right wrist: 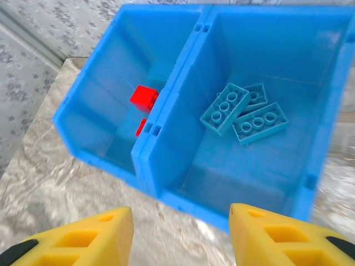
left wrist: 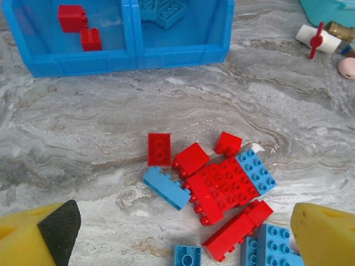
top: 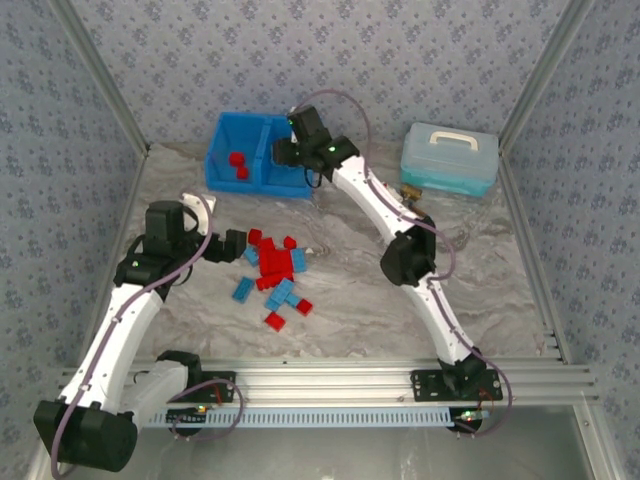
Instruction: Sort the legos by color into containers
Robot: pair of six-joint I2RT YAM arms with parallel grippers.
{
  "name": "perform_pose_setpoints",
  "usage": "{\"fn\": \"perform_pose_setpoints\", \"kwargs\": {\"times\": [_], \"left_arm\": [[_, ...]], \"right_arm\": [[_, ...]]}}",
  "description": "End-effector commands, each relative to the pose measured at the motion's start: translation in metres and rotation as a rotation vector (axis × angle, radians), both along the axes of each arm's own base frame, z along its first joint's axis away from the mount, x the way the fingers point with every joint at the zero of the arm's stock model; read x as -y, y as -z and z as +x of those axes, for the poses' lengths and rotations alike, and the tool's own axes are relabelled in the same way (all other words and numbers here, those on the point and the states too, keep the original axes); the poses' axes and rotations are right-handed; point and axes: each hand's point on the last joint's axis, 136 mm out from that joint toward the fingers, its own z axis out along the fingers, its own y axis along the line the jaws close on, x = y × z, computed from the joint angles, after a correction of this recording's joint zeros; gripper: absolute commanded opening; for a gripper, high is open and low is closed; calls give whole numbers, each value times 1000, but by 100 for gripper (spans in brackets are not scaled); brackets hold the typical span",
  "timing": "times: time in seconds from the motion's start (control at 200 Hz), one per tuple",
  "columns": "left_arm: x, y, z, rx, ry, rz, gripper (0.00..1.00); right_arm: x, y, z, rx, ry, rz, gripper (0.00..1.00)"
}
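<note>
A pile of red and light blue legos (top: 275, 275) lies mid-table; the left wrist view has the same pile (left wrist: 222, 188) just ahead of my left gripper. The blue bin (top: 255, 155) stands at the back. Its left compartment (right wrist: 111, 111) holds two red bricks (left wrist: 77, 25), its right compartment (right wrist: 260, 127) three light blue bricks (right wrist: 244, 113). My left gripper (top: 235, 245) hangs open at the pile's left edge, nothing between its fingers (left wrist: 324, 233). My right gripper (top: 290, 150) is half open and empty over the bin's right compartment, its yellow fingers (right wrist: 266, 235) partly apart.
A pale teal lidded box (top: 450, 160) with a white handle stands at the back right. A small white valve with a red handle and a pink disc (left wrist: 348, 67) lie beside it. Patterned walls close in the table on three sides.
</note>
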Motion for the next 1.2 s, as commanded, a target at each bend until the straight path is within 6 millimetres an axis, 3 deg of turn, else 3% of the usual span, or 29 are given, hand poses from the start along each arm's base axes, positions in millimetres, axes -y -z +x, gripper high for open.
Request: {"fn": "perform_pose_setpoints", "kwargs": {"times": [0.0,0.055,0.085,0.11,0.135,0.2,0.21,0.38,0.415,0.455,0.58,0.899,1.094,1.194], "left_arm": [[-13,3,6,-1,-85,19,99],[-18,7,8,-29,-140,5,99],[-22,9,8,-57,-184,-3,99],[-27,10,8,-88,-240,-10,99],[-33,12,8,-121,-301,-19,99],[-33,18,5,-208,-388,-93,99],[-32,19,5,-216,-398,-107,99],[-1,62,2,-350,-487,-271,93],[9,70,4,-360,-468,-265,92],[18,76,7,-375,-445,-233,92],[46,91,21,-441,-374,-123,84],[123,134,65,-494,-208,73,79],[137,153,88,-443,-54,255,63],[134,160,97,-423,5,359,62]], "right_arm": [[34,-98,-65,116,-89,-43,53],[46,-107,-92,155,-112,-75,55],[55,-122,-108,201,-121,-63,56],[61,-117,-119,209,-126,-73,58],[69,-126,-132,245,-128,-54,59],[91,-125,-159,284,-106,-34,70],[96,-132,-164,302,-97,-20,72],[160,-96,-203,268,84,38,100],[170,-89,-207,265,112,45,100],[178,-68,-211,234,133,21,100],[193,-48,-217,169,164,-20,100],[205,-35,-220,123,206,-57,100],[210,-30,-225,95,215,-70,100],[214,-28,-227,84,228,-78,100]]}}
